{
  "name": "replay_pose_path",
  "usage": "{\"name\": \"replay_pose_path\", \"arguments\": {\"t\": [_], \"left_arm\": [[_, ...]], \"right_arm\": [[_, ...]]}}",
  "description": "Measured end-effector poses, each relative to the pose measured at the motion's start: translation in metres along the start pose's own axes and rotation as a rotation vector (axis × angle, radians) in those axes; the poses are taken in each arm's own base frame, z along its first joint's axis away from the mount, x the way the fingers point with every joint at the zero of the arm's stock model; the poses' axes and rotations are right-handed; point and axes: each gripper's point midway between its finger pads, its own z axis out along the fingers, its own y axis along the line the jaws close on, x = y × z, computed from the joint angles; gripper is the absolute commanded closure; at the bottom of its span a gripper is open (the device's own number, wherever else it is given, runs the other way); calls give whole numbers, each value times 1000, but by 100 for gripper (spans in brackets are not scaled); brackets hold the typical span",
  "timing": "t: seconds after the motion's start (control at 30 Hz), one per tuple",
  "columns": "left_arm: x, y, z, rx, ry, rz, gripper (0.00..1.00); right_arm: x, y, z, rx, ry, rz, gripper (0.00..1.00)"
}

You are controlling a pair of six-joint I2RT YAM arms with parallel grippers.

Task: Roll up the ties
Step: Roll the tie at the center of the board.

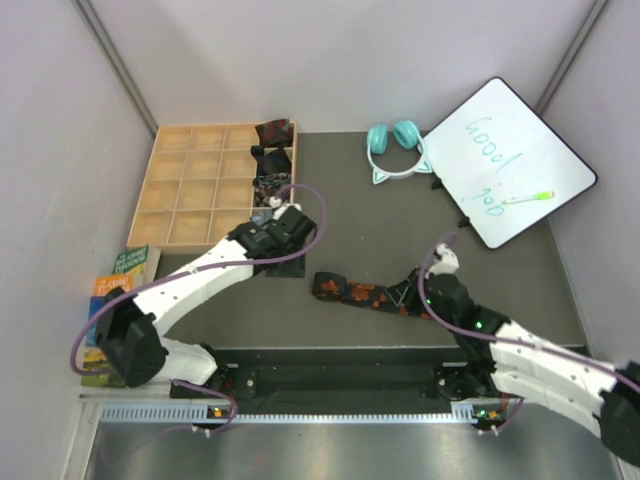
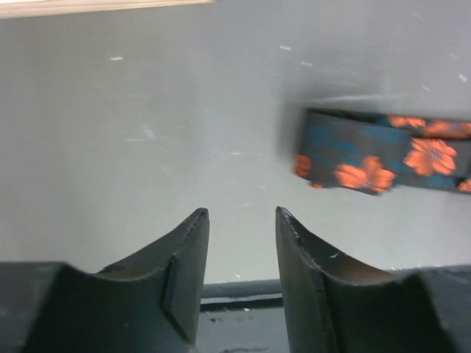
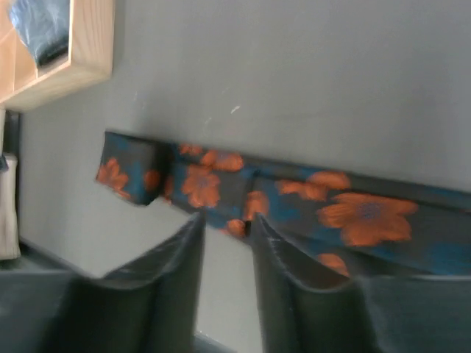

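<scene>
A long black tie with orange-red blotches (image 1: 360, 292) lies flat across the dark table between the arms. Its folded left end shows in the left wrist view (image 2: 375, 151). My left gripper (image 1: 285, 232) hovers by the wooden tray, open and empty (image 2: 241, 220), with the tie end off to its right. My right gripper (image 1: 418, 292) is at the tie's right part. In the right wrist view the tie (image 3: 294, 198) lies just past its fingertips, and the gripper (image 3: 227, 220) is open with nothing between the jaws. Rolled ties, dark red (image 1: 275, 132) and black (image 1: 270, 158), sit in the tray's right column.
The wooden compartment tray (image 1: 190, 185) stands at the back left. Teal cat-ear headphones (image 1: 396, 148) lie at the back centre. A tilted whiteboard (image 1: 510, 160) with a green marker (image 1: 528, 198) stands at the back right. Books (image 1: 125, 275) lie off the table's left edge.
</scene>
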Motion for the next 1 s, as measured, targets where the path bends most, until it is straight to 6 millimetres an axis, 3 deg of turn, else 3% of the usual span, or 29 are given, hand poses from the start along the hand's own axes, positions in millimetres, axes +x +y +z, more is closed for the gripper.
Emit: {"name": "replay_pose_path", "arguments": {"t": [0.1,0.23,0.4,0.53,0.7,1.0], "left_arm": [[2,23,1,21,-11,-63,57],[6,24,1,88,-22,-76,57],[11,20,11,146,-10,-92,59],[14,23,18,172,10,-117,59],[12,20,22,223,15,-149,58],[10,9,25,312,12,-168,55]], "right_arm": [[4,32,16,-5,127,-25,93],[-9,89,34,-115,185,-22,98],[-11,121,51,-165,243,-21,100],[7,123,61,-167,321,-22,100],[35,110,70,-130,418,-13,100],[54,100,81,-115,469,-11,100]]}}
